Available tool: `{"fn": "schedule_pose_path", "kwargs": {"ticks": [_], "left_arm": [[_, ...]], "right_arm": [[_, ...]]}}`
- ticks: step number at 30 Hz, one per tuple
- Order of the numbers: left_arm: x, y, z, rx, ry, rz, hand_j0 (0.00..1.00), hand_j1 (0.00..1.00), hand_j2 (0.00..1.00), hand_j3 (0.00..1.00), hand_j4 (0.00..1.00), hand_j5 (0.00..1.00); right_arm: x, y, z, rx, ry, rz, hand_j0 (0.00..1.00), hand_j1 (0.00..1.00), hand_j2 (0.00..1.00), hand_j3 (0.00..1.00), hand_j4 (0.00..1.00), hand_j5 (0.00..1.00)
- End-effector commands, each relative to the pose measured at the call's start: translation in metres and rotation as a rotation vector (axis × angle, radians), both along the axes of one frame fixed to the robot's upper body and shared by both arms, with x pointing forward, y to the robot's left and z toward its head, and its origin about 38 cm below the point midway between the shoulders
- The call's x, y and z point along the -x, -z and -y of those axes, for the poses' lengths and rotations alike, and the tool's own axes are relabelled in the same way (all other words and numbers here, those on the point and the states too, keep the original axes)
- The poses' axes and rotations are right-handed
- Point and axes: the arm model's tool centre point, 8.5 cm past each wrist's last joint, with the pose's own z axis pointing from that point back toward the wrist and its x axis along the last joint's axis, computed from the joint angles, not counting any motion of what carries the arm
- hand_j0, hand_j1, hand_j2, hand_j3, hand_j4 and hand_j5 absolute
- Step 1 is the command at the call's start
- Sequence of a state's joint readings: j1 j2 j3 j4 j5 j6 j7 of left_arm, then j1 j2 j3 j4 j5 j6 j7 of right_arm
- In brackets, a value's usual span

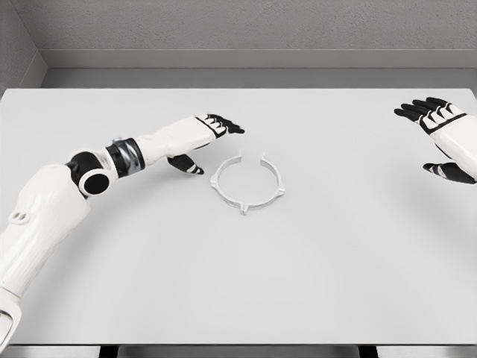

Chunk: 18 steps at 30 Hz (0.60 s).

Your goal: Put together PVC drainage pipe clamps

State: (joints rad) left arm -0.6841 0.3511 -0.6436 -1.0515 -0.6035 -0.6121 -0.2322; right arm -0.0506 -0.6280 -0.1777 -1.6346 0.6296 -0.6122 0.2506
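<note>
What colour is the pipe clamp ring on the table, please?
White pipe clamp ring, seen best in the head view.

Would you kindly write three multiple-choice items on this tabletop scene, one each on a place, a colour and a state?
1. Where does the pipe clamp lie on the table?
A. just right of the left hand
B. under the right hand
C. at the near edge

2. What colour is the pipe clamp?
A. black
B. white
C. orange

3. What is the left hand doing?
A. gripping the clamp
B. open, holding nothing
C. pressed flat on the clamp

Answers:
1 A: the ring sits beside the left hand's thumb, far from the right hand.
2 B: it nearly matches the pale table.
3 B: the fingers are extended and a gap separates them from the ring.
</note>
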Motion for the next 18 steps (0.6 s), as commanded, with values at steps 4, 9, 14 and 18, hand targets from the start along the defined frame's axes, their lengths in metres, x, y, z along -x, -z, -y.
{"fn": "schedule_pose_path", "kwargs": {"ticks": [4,9,14,18], "left_arm": [[0.002,0.003,0.006,0.003,0.011,-0.006,1.00,1.00,1.00,1.00,1.00,1.00],[0.002,0.004,0.007,-0.004,0.013,-0.006,1.00,1.00,1.00,1.00,1.00,1.00],[0.004,0.006,0.011,-0.012,0.023,-0.015,1.00,1.00,1.00,1.00,1.00,1.00],[0.004,0.007,0.016,-0.014,0.029,-0.013,1.00,1.00,1.00,1.00,1.00,1.00]], "right_arm": [[0.000,-0.001,0.000,-0.006,-0.001,0.003,1.00,1.00,1.00,1.00,1.00,1.00],[0.000,-0.001,0.000,-0.006,-0.001,0.001,1.00,1.00,1.00,1.00,1.00,1.00],[0.000,-0.001,0.000,-0.006,-0.001,0.001,1.00,1.00,1.00,1.00,1.00,1.00],[0.001,-0.001,0.000,-0.007,-0.002,0.002,1.00,1.00,1.00,1.00,1.00,1.00]]}}
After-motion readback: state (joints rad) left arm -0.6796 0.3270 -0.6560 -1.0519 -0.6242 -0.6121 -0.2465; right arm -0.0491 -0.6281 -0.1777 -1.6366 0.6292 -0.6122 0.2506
